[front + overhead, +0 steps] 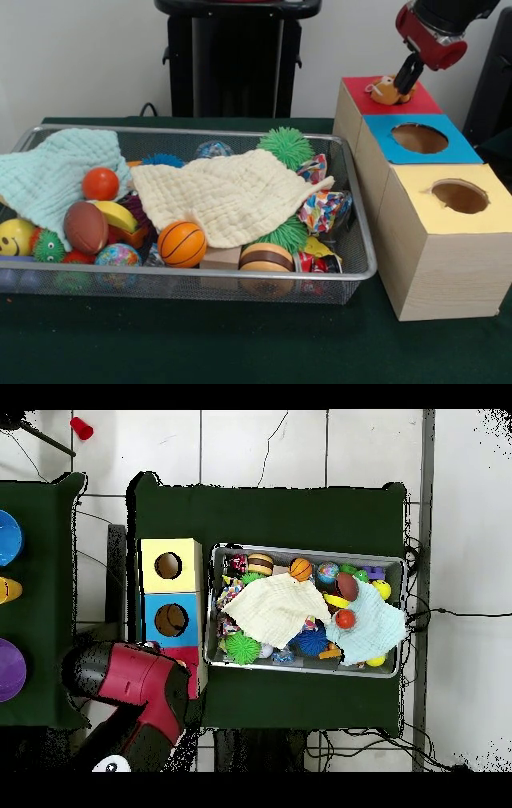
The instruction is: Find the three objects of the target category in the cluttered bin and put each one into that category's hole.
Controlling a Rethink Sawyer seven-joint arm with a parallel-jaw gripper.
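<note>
The wire-mesh bin [200,132] stands on the green table and holds balls, spiky toys and two cloths; it also shows in the overhead view [300,551]. A small orange plush toy [384,90] lies on the red top of the far box [356,86]. My gripper [403,86] hangs over that box and touches the toy's right side. In the overhead view my red arm [140,684] covers the gripper and most of the red box [190,656]. No other plush toy shows in the bin; the cloths hide part of its contents.
A blue-topped box [384,128] and a yellow-topped box [416,186], each with a round hole, stand in a row beside the bin's right end. A cream cloth [232,196] and a mint cloth [56,172] lie over the toys. The black pedestal [236,56] stands behind the bin.
</note>
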